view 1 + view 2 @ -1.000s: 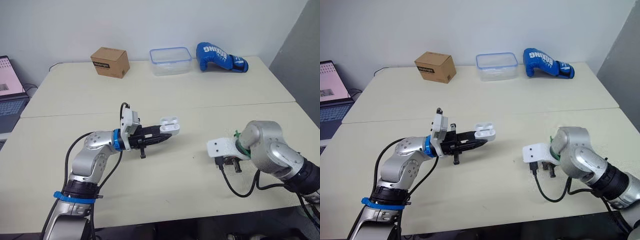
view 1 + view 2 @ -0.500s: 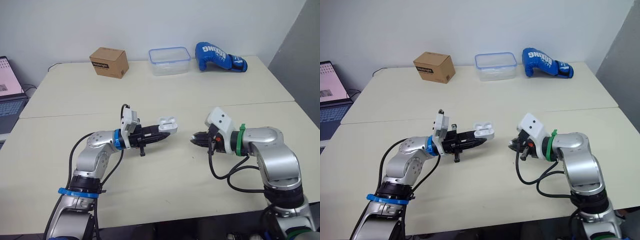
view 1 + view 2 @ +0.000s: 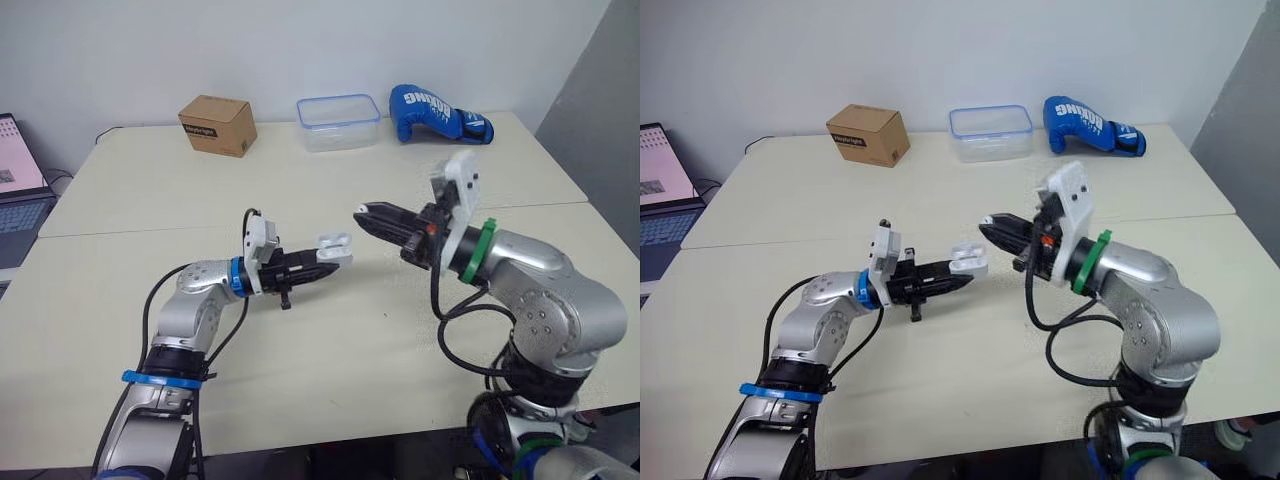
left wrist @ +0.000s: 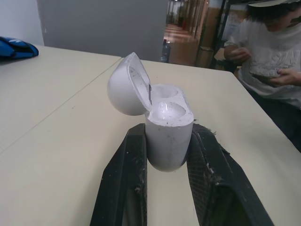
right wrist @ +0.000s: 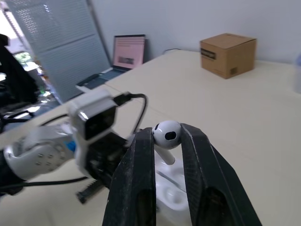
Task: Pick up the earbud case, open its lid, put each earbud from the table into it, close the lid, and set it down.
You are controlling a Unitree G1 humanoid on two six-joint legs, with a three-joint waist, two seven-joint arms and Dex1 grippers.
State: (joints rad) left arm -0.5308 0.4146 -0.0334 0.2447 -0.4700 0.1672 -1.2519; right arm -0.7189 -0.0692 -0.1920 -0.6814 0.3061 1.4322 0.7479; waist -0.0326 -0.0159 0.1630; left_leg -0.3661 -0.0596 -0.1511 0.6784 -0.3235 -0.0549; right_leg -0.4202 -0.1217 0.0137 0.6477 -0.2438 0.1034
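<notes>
My left gripper (image 3: 338,262) is shut on the white earbud case (image 3: 336,246) and holds it just above the table's middle. In the left wrist view the case (image 4: 167,129) stands upright between the black fingers (image 4: 129,160), its lid (image 4: 124,84) tipped open and both sockets bare. My right gripper (image 3: 362,212) hovers a little above and to the right of the case, pointing toward it. It is shut on a white earbud (image 5: 167,133), pinched by its head between the fingertips. The open case (image 5: 167,188) lies just beyond and below that earbud.
Along the table's far edge stand a cardboard box (image 3: 213,124), a clear plastic container (image 3: 338,121) and a blue boxing glove (image 3: 440,113). A laptop (image 3: 18,180) sits off the left side. A person (image 4: 270,52) stands beyond the table in the left wrist view.
My right arm swung up from the table's right side and turned left, bringing its gripper and the earbud close above the case. The left gripper kept the open case nearly still.
</notes>
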